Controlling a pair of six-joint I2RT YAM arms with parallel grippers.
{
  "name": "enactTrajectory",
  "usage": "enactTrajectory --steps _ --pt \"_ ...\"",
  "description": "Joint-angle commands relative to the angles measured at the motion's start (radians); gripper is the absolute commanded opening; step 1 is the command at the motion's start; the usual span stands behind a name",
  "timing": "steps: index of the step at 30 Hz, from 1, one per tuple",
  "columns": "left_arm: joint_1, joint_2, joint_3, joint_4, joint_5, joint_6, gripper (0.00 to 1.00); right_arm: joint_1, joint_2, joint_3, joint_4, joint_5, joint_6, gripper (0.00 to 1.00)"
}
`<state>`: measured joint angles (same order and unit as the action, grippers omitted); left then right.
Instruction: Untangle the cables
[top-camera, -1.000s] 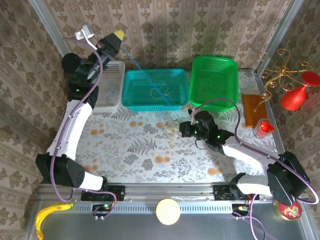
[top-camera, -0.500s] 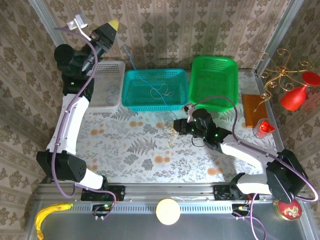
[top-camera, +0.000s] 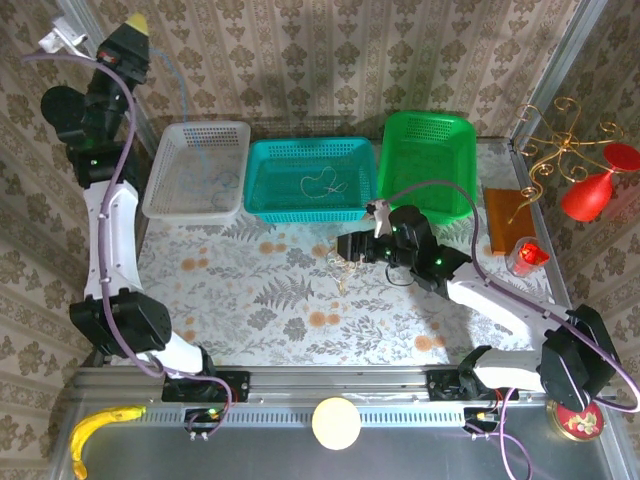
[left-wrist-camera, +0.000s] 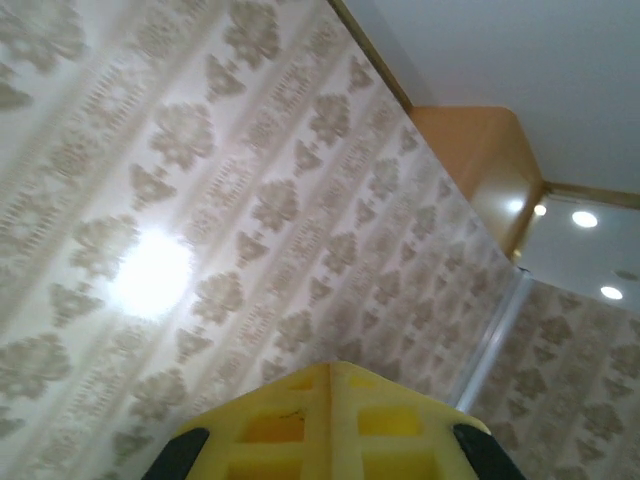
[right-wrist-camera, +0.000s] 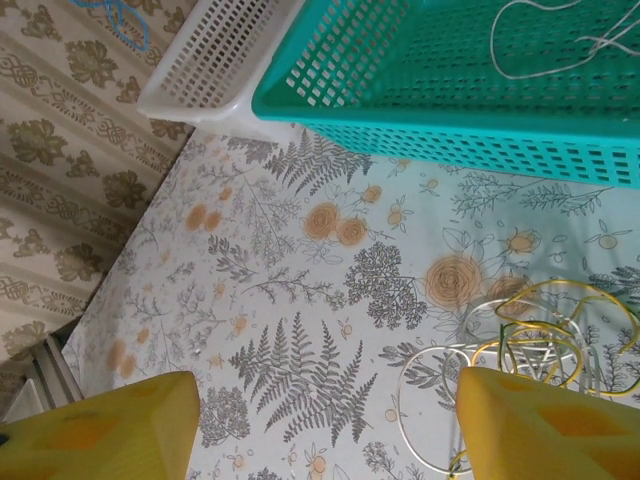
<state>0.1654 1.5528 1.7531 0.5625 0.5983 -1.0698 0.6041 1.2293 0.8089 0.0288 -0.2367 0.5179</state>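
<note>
Status: sorting is partly done and I'm lining up on the last knot.

- Left hand (top-camera: 133, 25) is raised high over the bench's far-left corner, clenched. A faint blue line seems to run from it down toward the white basket (top-camera: 196, 126), so I judge it's pinching the blue cable (right-wrist-camera: 118, 20). The wrist view shows the pads pressed together but not the cord.
- Right hand (right-wrist-camera: 325, 385) is released, fingers wide, low over mid-bench.
- The tangle (right-wrist-camera: 530, 340) is yellow and whitish loops lying on the bench, just in front of the teal basket's (top-camera: 310, 143) near-right corner. In the wrist view it sits off to the right finger's side, not centred between the fingers.
- One whitish cable (top-camera: 322, 185) lies loose in the teal basket and looks separated.

Next move, my call: shift the right hand sideways so that one outer yellow loop sits between the fingers. Then drop, close on that strand alone, and lift slowly.

The loops overlap tightly, so the hand may catch two strands or drag the whole knot up. The left hand needs to let go over the white basket and come back to pin the rest.
</note>
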Motion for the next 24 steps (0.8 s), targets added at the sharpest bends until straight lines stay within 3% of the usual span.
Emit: enactTrajectory --steps 1,12,22,23,24 --pt "0.059 0.046 0.014 0.092 -0.014 -0.044 0.0 -0.009 -0.028 0.048 -0.046 -0.019 -0.025 0.71" --pt "0.175 0.186 0.025 0.128 -0.029 0.01 0.0 -0.018 -0.049 0.061 -0.085 -0.01 -0.027 0.71" --pt "0.121 0.242 -0.117 -0.064 0.021 0.259 0.0 -0.046 -0.091 0.03 -0.111 0.043 -0.009 0.71" --pt "0.108 0.243 -0.149 -0.101 0.033 0.305 0.03 -0.049 -0.091 0.03 -0.117 0.054 -0.003 0.71" --pt "0.093 0.239 -0.174 -0.157 0.038 0.36 0.14 -0.05 -0.09 0.03 -0.124 0.066 0.002 0.71"
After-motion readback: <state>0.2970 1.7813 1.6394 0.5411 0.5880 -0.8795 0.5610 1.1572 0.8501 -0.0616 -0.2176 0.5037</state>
